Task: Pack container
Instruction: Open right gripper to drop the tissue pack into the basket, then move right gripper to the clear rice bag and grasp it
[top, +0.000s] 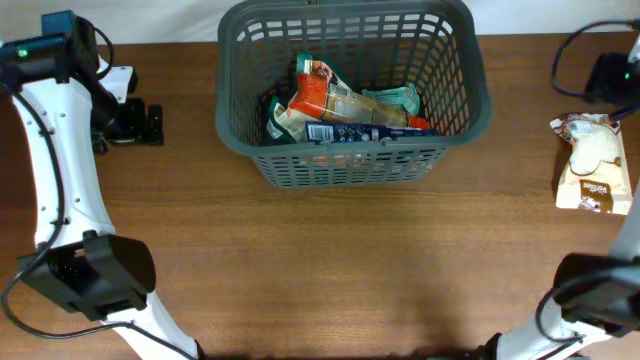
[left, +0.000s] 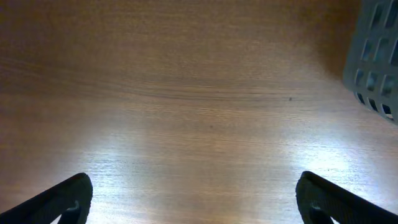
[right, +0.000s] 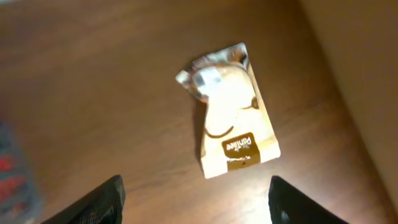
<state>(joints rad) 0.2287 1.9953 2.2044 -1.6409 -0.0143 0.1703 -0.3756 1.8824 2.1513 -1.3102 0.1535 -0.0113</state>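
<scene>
The container (top: 350, 168), a dark grey slotted basket, stands on the wooden surface (top: 330, 270) at the far middle; inside it several snack packets lie heaped together: an orange-and-red packet (top: 318, 92) tilted on top towards the left, a teal packet (top: 398, 97) to its right, and a blue packet (top: 345, 131) along the near wall; whatever lies beneath them is too hidden to tell apart. Well apart from the container, near the right edge of the surface, a white-and-brown packet (top: 592, 165) lies flat, its crimped clear end pointing far. The right tool (right: 198, 202) hangs above this packet with its two dark fingers spread wide, one at each lower corner of the right wrist view; the packet lies on the surface between and beyond them; the tool holds nothing. The left tool (left: 196, 199) is at the far left of the surface, well to the left of the container; its fingers too stand wide apart over bare wood, and it grips nothing; a corner of the container's lattice wall shows at the upper right of the left wrist view.
</scene>
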